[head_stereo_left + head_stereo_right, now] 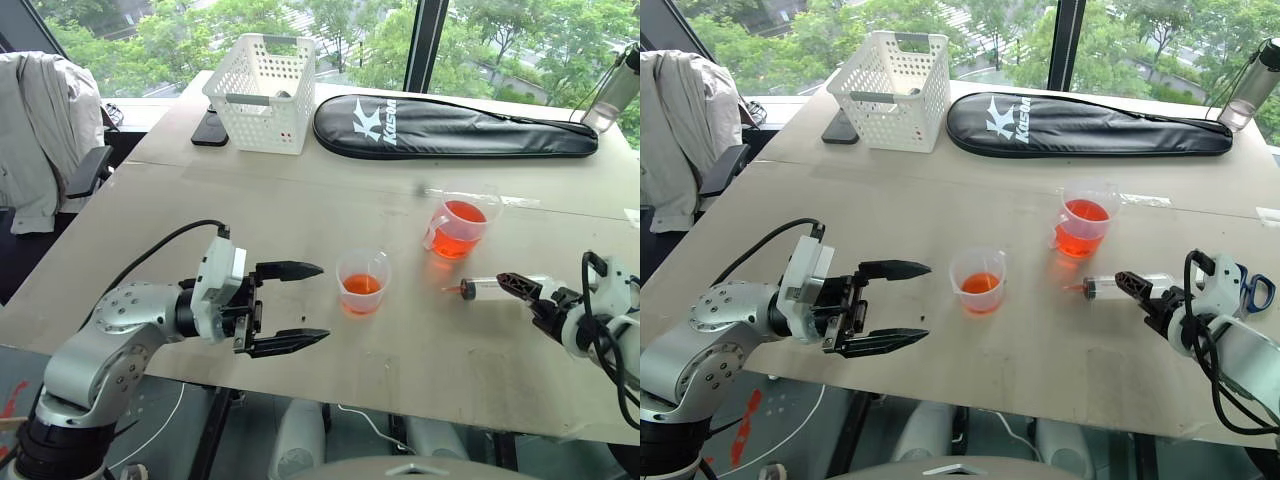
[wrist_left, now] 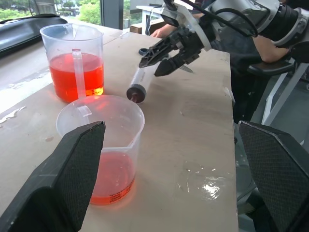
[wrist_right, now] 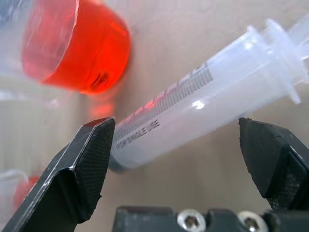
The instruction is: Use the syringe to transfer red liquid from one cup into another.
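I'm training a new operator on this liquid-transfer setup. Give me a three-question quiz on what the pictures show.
1. True or false: the large clear plastic syringe lies on the table, not yet gripped by the right gripper.
2. Which holds more translucent orange-red liquid? A) the wider clear measuring cup with a side handle B) the smaller clear tapered cup with no handle
3. Fill in: the open left gripper hovers beside the ____ cup.

Key: 1 true: the open fingers straddle the syringe. 2 A. 3 smaller.
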Robot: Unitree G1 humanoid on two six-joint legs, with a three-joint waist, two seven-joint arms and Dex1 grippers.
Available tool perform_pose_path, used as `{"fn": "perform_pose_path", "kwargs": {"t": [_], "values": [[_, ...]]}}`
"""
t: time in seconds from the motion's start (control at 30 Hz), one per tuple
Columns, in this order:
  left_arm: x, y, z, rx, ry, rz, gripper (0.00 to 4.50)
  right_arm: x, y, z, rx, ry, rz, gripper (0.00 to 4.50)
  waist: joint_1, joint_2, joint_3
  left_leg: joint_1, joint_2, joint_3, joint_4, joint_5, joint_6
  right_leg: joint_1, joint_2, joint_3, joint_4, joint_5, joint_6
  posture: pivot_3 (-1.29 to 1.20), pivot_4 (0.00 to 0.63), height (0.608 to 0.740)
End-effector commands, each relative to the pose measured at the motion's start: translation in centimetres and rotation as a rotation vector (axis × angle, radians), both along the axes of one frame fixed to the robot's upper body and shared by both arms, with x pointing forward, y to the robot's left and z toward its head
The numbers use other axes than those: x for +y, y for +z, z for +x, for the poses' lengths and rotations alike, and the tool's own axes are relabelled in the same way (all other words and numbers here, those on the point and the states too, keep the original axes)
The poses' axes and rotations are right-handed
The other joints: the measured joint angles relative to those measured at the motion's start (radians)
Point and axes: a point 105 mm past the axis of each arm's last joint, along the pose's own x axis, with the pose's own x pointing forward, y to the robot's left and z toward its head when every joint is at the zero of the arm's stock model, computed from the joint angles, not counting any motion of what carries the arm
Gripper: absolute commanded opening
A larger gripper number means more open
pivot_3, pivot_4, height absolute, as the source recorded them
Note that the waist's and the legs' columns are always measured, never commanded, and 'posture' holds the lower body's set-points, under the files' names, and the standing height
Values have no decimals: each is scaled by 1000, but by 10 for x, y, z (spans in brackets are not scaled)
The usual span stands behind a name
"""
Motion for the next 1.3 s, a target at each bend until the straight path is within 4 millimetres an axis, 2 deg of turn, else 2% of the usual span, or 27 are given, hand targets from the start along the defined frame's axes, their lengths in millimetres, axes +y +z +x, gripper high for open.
{"fn": "perform_pose_path", "kwargs": {"t": [0.03, 0.17, 0.33, 0.6, 0.63, 0.83, 0.97, 1.13, 1.3], "values": [[-3, 6, -6, -32, -19, -11, 4500, -4, 3, 6, 25, -43, 5, 4395, -5, 0, 0, 0, 0, 0, 0, 0, 0, 0, 0, 1, 0, 0, 0, 0, 150, 724], [-3, 4, -7, -28, -16, -10, 4500, -4, 0, 15, 88, -30, -58, 4395, -16, 0, 0, 1, 0, 1, 0, 0, 0, 0, 0, 2, 1, 0, 0, 0, 150, 724], [-2, 3, -8, -25, -11, -10, 4500, 14, -3, 27, 126, 14, -76, 4395, -18, 0, 0, 2, 0, 2, 0, 0, 0, -1, 0, 3, 2, 0, 0, 0, 150, 724], [-2, 1, -13, -18, 2, -15, 4500, 37, -14, 32, 187, 140, -128, 4395, -23, -2, -2, 2, 1, 2, 0, 0, 0, -1, 1, 4, 2, 0, 0, 0, 150, 724], [-2, 1, -13, -18, 6, -16, 4500, 36, -16, 32, 201, 154, -146, 3887, -23, -3, -2, 2, 1, 2, 0, 0, 0, -1, 1, 4, 2, 0, 0, 0, 150, 724], [-1, 0, -16, -16, 17, -19, 4500, 25, -23, 26, 247, 203, -212, 1674, -18, -6, -4, 2, 1, 2, 0, 0, 0, -1, 1, 4, 2, 0, 0, 0, 150, 724], [-1, 0, -17, -15, 25, -20, 4500, 10, -15, 23, 238, 261, -286, 1611, -11, -6, -4, 2, 1, 3, 0, 0, 0, -1, 0, 4, 2, 0, 0, 0, 150, 724], [0, -1, -16, -16, 31, -22, 4500, -8, 6, 14, 169, 430, -502, 1610, -10, -5, -4, 1, 0, 3, 0, 0, 1, -1, 0, 6, 1, 0, 0, 0, 150, 724], [-1, -1, -15, -15, 21, -24, 4500, 2, 13, 2, 125, 679, -606, 1610, -16, -3, -3, 2, 1, 4, 0, 0, 1, -2, 1, 6, 1, 0, 0, 0, 150, 724]]}}
